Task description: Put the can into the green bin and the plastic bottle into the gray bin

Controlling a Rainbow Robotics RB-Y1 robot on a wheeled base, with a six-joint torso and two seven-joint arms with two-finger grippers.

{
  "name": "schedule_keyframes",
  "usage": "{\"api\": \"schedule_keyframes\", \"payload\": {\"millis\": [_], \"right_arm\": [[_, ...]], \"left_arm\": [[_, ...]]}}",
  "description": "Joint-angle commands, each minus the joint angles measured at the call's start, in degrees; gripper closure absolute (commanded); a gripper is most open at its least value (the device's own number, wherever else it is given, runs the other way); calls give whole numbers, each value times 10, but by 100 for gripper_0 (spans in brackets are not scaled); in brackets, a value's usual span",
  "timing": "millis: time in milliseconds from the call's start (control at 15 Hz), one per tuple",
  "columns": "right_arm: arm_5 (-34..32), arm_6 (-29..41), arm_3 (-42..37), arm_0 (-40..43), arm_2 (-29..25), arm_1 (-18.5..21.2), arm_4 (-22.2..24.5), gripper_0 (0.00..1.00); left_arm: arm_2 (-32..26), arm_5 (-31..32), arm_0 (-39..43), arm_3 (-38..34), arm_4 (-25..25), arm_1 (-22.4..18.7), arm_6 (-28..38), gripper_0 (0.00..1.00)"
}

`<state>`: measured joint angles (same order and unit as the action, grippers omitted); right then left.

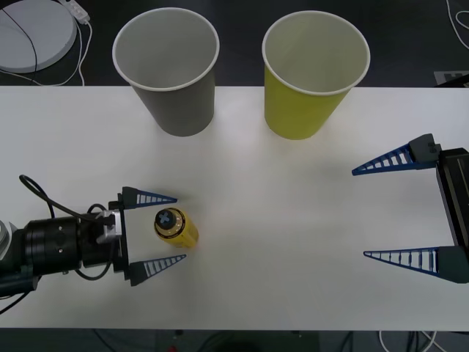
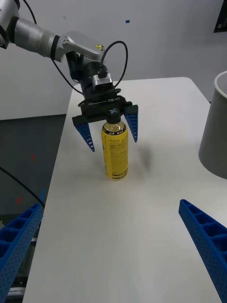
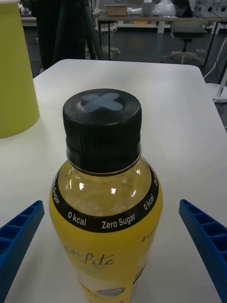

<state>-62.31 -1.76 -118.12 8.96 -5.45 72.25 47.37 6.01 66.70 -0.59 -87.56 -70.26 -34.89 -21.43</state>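
In the front view we see a white table (image 1: 293, 220) bearing, along its far edge, the large tapered gray paper cup serving as the gray bin (image 1: 170, 70) at upper left of centre and the large tapered yellow-green paper cup serving as the green bin (image 1: 311, 73) at upper right of centre; both stand upright, apart from each other, with white interiors. At lower left of the frame stands the small yellow plastic bottle (image 1: 174, 226) with its black screw cap, upright on the table. We find the left gripper (image 1: 168, 229) brought up around it, its blue ribbed fingers spread wide with one on either side of the bottle, neither one touching it; the right wrist view confirms a gap at each side. At the right edge of the frame we note the right gripper (image 1: 360, 211), well apart from the bottle and both bins, its fingers also fully spread and holding nothing.
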Motion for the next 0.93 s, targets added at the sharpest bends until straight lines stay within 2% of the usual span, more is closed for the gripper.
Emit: {"api": "schedule_keyframes", "payload": {"millis": [67, 333, 867, 933], "right_arm": [[0, 0, 0, 0, 0, 0, 0, 0], [0, 0, 0, 0, 0, 0, 0, 0], [0, 0, 0, 0, 0, 0, 0, 0], [0, 0, 0, 0, 0, 0, 0, 0]], "left_arm": [[0, 0, -2, -1, -8, 17, 8, 0], [2, 0, -6, 0, -18, 37, 39, 0], [4, -13, -15, 0, -29, 39, 45, 0], [7, -13, -15, 0, -29, 39, 44, 20]]}}
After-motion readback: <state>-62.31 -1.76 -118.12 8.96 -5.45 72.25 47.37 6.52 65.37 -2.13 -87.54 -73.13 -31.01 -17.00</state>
